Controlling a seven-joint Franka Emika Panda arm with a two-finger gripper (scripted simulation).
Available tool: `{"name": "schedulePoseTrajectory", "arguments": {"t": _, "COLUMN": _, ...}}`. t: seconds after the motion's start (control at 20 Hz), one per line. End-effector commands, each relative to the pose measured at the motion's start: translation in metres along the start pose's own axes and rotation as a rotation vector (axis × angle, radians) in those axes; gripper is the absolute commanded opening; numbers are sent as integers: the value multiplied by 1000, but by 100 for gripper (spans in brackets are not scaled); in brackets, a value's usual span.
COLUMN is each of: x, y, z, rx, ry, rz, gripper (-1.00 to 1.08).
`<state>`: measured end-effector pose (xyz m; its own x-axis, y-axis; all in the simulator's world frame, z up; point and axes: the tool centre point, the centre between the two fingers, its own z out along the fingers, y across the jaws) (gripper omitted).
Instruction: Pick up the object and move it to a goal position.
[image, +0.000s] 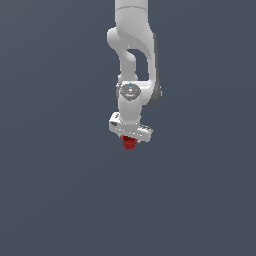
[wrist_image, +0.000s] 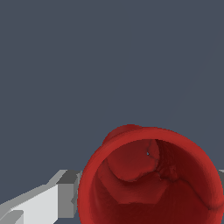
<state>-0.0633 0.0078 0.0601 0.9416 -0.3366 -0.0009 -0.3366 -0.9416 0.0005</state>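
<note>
Red object (image: 129, 143) under end effector (image: 130, 138)

You see one flat, dark blue-grey ground (image: 55, 200) filling the whole exterior view, evenly shaded, with no edge, seam, leg or corner to mark where it stops. You cannot tell from it whether this is a bench top or a floor. The wrist view gives you the same plain blue-grey surface (wrist_image: 65, 65) across most of its picture. You can make out nothing lying directly on this surface in either view. Whether anything touches it under the arm, you cannot tell from these pictures.
</note>
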Motion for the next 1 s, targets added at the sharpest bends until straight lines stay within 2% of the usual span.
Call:
{"name": "schedulePoseTrajectory", "arguments": {"t": 0.0, "x": 0, "y": 0, "z": 8, "rx": 0, "ry": 1, "rz": 1, "gripper": 100}}
{"name": "schedulePoseTrajectory", "arguments": {"t": 0.2, "x": 1, "y": -1, "z": 13, "rx": 0, "ry": 1, "rz": 1, "gripper": 100}}
{"name": "schedulePoseTrajectory", "arguments": {"t": 0.25, "x": 1, "y": -1, "z": 13, "rx": 0, "ry": 1, "rz": 1, "gripper": -100}}
{"name": "schedulePoseTrajectory", "arguments": {"t": 0.95, "x": 2, "y": 2, "z": 7, "rx": 1, "ry": 2, "rz": 1, "gripper": -100}}
